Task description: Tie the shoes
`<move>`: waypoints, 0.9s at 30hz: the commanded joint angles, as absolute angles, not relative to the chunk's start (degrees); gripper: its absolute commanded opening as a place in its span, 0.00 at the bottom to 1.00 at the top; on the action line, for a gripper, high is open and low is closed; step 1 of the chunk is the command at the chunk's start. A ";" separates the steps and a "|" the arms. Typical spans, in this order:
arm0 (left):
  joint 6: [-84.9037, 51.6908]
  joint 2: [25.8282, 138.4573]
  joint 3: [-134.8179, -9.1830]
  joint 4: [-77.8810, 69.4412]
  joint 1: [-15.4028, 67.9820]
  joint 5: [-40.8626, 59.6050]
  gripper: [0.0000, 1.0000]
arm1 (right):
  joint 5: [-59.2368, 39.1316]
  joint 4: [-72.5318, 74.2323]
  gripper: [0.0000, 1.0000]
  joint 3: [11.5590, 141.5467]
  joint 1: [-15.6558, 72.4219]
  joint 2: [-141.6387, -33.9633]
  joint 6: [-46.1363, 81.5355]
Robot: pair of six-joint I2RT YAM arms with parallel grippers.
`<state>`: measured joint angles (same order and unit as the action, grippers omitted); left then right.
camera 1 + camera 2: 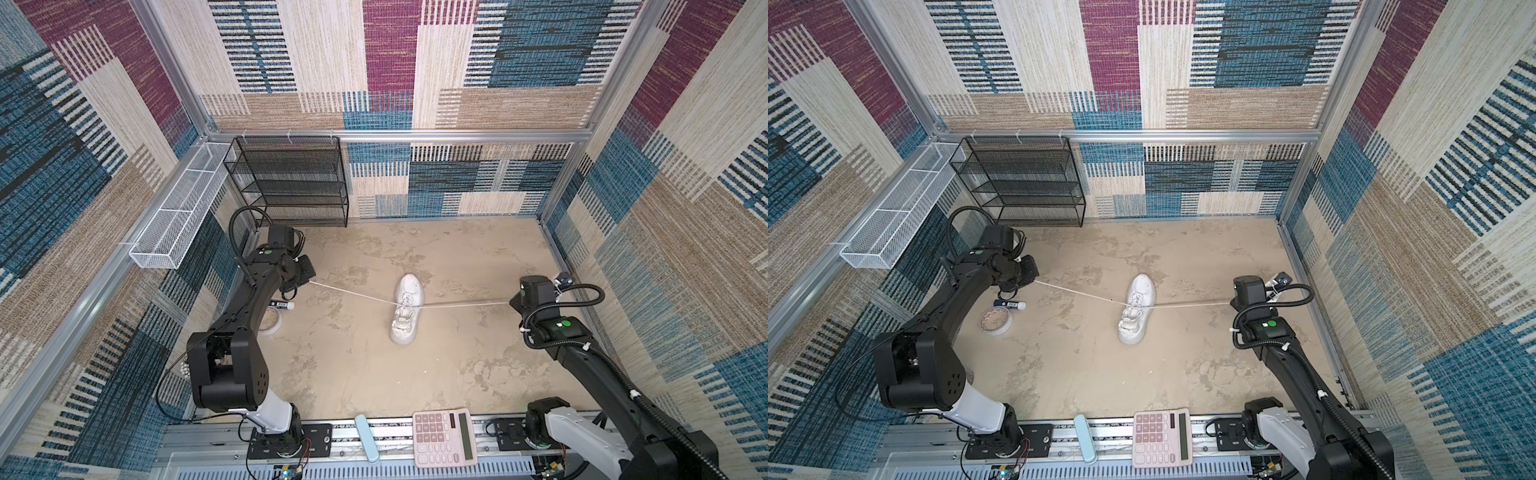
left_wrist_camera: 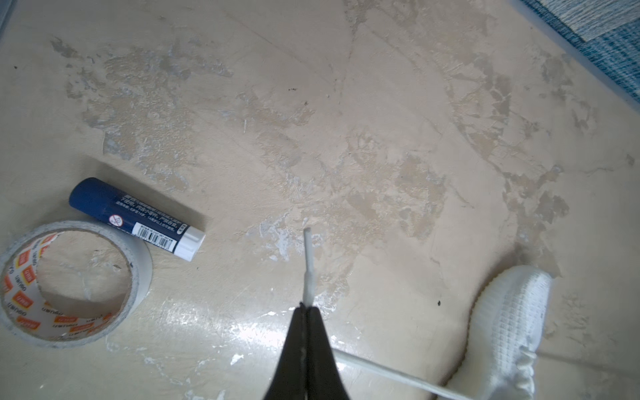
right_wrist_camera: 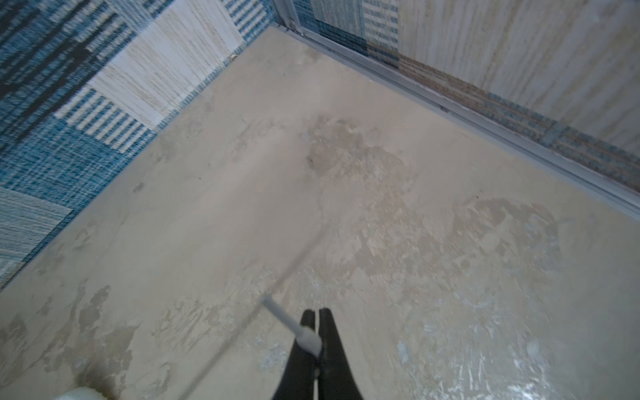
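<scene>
A white sneaker (image 1: 406, 309) (image 1: 1136, 309) stands mid-floor in both top views, and its knit side (image 2: 509, 329) shows in the left wrist view. Its two laces run taut out to either side. My left gripper (image 1: 308, 281) (image 2: 306, 309) is shut on the left lace (image 1: 353, 294), whose stiff tip (image 2: 307, 263) sticks out past the fingertips. My right gripper (image 1: 512, 302) (image 3: 316, 313) is shut on the right lace (image 1: 465, 304), and that lace's tip (image 3: 287, 322) pokes out sideways from the closed jaws.
A tape roll (image 1: 995, 322) and a blue glue stick (image 1: 1011, 305) lie under the left arm. A black mesh rack (image 1: 291, 183) stands at the back left, with a white wire basket (image 1: 174, 220) on the left wall. A pink calculator (image 1: 442, 436) rests on the front rail.
</scene>
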<state>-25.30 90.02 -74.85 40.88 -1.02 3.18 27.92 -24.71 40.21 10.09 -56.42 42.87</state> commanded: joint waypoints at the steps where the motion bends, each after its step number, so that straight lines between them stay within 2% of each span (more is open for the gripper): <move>1: -26.26 89.29 -74.30 41.04 -1.05 2.31 0.00 | 26.46 -21.32 0.00 43.02 9.98 -57.20 37.10; 10: -27.07 88.12 -73.87 40.97 -0.79 4.23 0.00 | 25.82 -20.40 0.00 44.97 10.02 -56.74 34.50; 20: -25.72 88.83 -70.83 38.94 1.88 6.80 0.00 | 14.94 -19.37 0.00 41.79 11.23 -59.76 34.54; 27: -25.33 88.09 -71.69 37.69 2.72 9.00 0.00 | 13.56 -20.54 0.00 46.24 20.16 -65.53 30.92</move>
